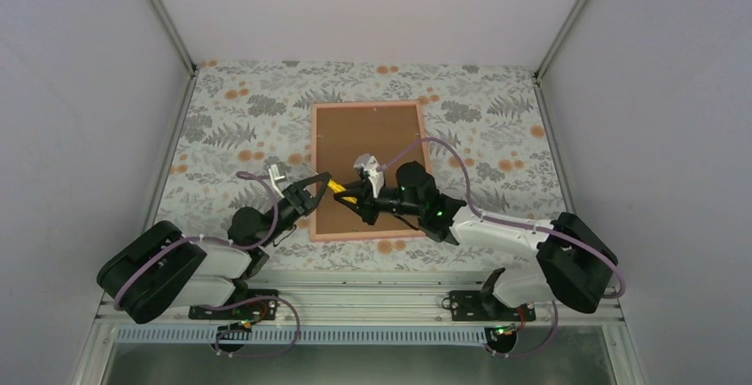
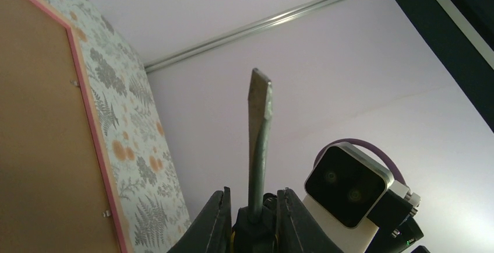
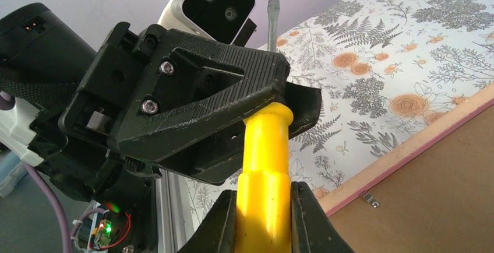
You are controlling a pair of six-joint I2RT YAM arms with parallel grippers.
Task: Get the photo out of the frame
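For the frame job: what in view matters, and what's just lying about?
Job:
- frame, face down
- backing
- clips
- screwdriver, held by left claw and right claw

Just there:
- floral cloth
- walls

Two grippers held one screwdriver over a face-down frame, with much of the scene out of sight.

The frame (image 1: pixel 367 104) lay back-up, so the photo and the frame's front face were hidden under the brown backing panel (image 1: pixel 368 141) beyond both grippers. From the left wrist, the screwdriver (image 2: pixel 259 142) handle was hidden between and below the fingers of the left gripper (image 2: pixel 253 196), and the picture's edges cut off the frame to that gripper's left. From the right wrist, the yellow handle ran off the bottom edge below the right gripper (image 3: pixel 263 199). The left gripper's body hid most of the shaft ahead of it, and only a corner of the frame showed to its right. From above, the fingertips were too small to tell apart.
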